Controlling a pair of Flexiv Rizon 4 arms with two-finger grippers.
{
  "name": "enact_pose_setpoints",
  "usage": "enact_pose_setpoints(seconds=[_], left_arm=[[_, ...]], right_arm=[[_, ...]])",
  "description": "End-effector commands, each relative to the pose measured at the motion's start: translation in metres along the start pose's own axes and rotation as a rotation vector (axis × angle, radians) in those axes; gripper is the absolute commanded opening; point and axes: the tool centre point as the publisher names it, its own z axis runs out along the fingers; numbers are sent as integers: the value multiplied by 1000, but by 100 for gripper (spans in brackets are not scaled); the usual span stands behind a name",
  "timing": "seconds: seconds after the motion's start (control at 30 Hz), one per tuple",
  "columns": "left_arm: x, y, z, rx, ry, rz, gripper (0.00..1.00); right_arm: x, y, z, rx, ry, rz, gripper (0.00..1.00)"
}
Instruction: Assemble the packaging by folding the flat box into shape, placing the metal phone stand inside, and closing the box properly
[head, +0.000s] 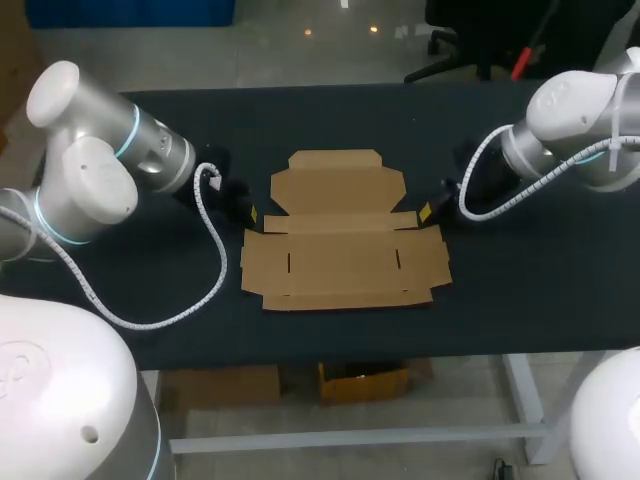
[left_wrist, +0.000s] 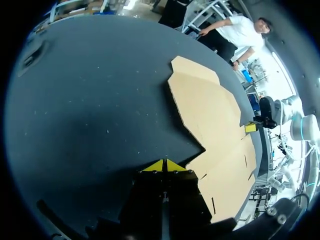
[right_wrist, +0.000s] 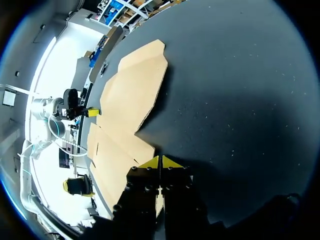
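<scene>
Head view: flat box (head: 345, 235) lies unfolded mid-table, a gripper at each side.
Left gripper (head: 250, 213) sits just left of it and right gripper (head: 426, 212) just right, both clenched on nothing. The cardboard looks light, thin, bendy at its creases and likely to slide on the table (head: 520, 300). Best hold is probably a side flap edge. No phone stand in sight.

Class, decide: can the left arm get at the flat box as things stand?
Probably yes: the left hand sits right beside the flat box, with nothing standing between them.
</scene>
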Motion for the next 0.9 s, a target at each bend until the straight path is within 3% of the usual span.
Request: enact_pose_setpoints(seconds=[0.03,0.5,0.9], left_arm=[[-1,0,3,5,2,0,0],[-2,-4,12,36,8,-3,0],[5,2,8,5,35,12,0]], right_arm=[[1,-2,0,-3,-3,6,0],[0,-4,5,-14,3,42,0],[1,-2,8,-20,16,47,0]])
